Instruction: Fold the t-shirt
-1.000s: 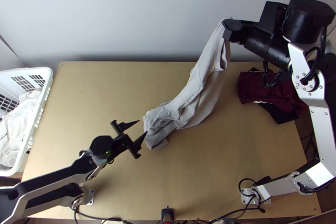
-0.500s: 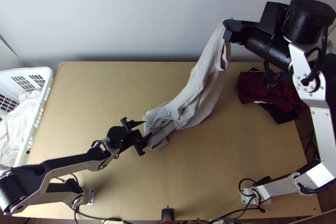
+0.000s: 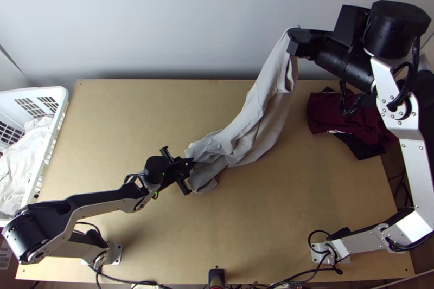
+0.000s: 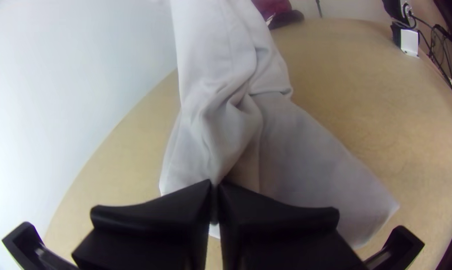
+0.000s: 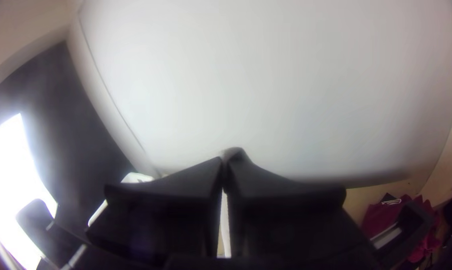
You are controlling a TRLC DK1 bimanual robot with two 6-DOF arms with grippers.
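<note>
Your left arm point(image 3: 103, 202) has moved across toward the middle, bringing its fingers from wide apart beside the cloth to closed at its near-left end; your right arm point(image 3: 417, 159) has barely shifted.

Across the wooden table point(image 3: 108, 126), the pale t-shirt point(image 3: 247, 129) runs slantwise: one end is raised over the far edge, right of the middle, while the rest drops to a rumpled, bunched end left of the middle. To its left you have the white basket point(image 3: 32, 90) with pale cloth point(image 3: 19, 167) in it; at the far right lie maroon cloth point(image 3: 336, 115) and black cloth point(image 3: 355, 148).

Your right gripper point(image 3: 293, 37) is closed on the raised end, high at the far side. Your left gripper point(image 4: 214, 187) has its tips pressed together on a gathered ridge of the low end, with a loose flap spreading beside it.

You seem to be taking a second hold so you can open the shirt out before folding. Check that the left tips have a real edge or corner rather than a mid-cloth pleat, or the twist will stay in. Lift gently, draw the two ends apart until the slack goes, then lower it flat; a hard pull could slip that small pinch.
</note>
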